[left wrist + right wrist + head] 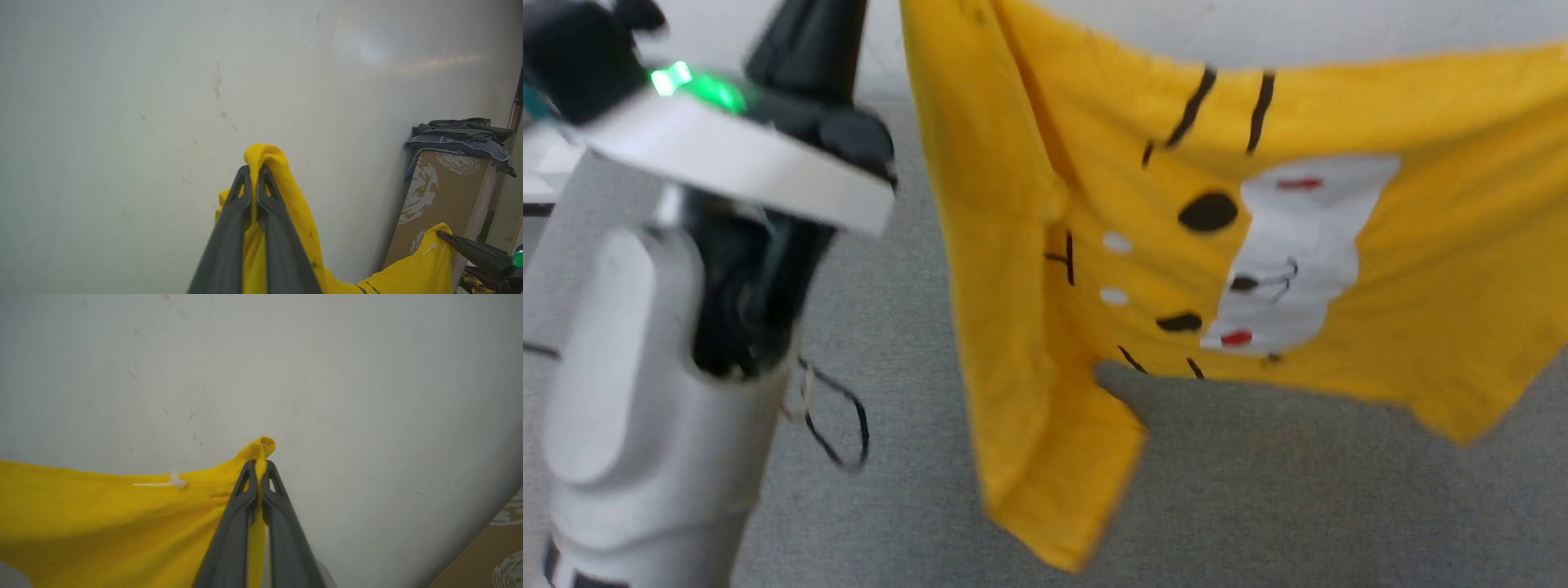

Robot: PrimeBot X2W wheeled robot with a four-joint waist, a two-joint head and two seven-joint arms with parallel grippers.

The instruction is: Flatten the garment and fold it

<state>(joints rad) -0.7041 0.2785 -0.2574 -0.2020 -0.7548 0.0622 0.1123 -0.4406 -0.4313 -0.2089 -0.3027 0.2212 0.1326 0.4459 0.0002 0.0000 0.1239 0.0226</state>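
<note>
Head view: the garment (pixel 1258 245) is suspended clear of the grey floor (pixel 1258 506) with the printed front shown and a sleeve drooping, presumably so it can be spread flat. Left wrist view: the left gripper (pixel 253 173) is clamped tight on a bunched yellow corner. Right wrist view: the right gripper (pixel 258 467) is pinched closed on the other corner.

From the head: forward and down, close on the hanging garment (pixel 1258 269) over grey floor (pixel 1258 506). From the wrists: along the left gripper (pixel 253 168) and right gripper (pixel 257 462), facing a pale surface (pixel 122 102) — garment shared by all three.
</note>
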